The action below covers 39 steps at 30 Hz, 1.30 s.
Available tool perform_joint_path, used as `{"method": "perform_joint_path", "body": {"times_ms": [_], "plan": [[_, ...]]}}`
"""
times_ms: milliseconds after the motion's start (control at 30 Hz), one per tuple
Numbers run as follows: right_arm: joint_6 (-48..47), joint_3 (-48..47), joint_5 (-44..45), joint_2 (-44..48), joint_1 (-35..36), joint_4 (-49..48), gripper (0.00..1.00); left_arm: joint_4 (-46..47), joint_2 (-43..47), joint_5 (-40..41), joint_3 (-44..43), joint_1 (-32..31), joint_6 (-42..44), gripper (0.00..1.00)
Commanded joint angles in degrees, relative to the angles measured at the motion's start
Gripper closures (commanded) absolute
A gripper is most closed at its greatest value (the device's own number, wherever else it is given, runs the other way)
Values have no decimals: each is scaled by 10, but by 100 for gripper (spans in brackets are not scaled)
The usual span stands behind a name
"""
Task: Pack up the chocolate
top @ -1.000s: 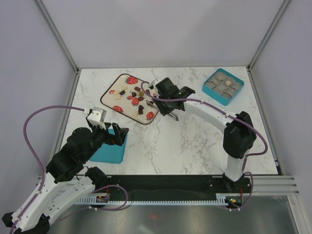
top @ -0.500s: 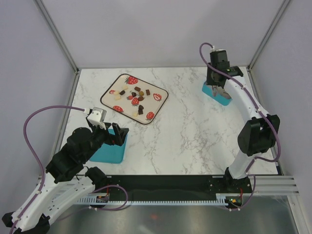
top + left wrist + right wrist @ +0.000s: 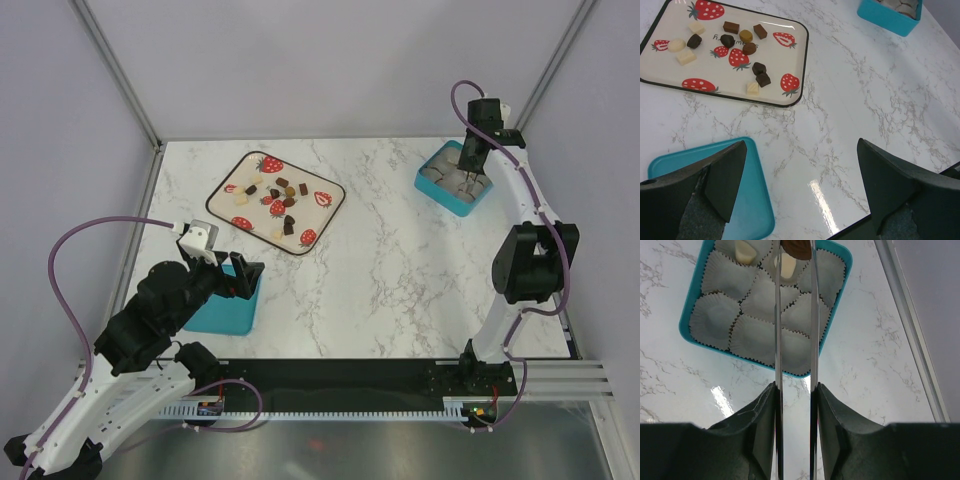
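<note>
right gripper [image 3: 475, 170], chocolate [image 3: 796, 247] now over box [image 3: 441, 199]

Illumination: bright, even light is falling from overhead.
Glare: white patches are reflecting off the table [image 3: 865, 100] in both wrist views.
Shadows: only soft, faint ones are forming.
Focus: marble veining is rendering crisp; the left gripper [image 3: 801, 145] is appearing dark, slightly soft.
</note>
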<state>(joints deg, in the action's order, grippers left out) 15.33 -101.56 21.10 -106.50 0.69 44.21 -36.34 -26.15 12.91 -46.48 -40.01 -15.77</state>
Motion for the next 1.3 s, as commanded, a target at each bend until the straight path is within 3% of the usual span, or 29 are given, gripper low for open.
{"method": "perform_joint_path", "body": {"times_ms": [0,633,1267], "plan": [[9,-7,12,-10,-20,-3,58,11,-1,-4,4,-2,21,0],[16,35,50,-56,-29,-32,57,12,-3,-3,4,-2,21,0],[16,30,34,-52,-30,-32,52,12,-2,-3,5,-2,21,0]]}}
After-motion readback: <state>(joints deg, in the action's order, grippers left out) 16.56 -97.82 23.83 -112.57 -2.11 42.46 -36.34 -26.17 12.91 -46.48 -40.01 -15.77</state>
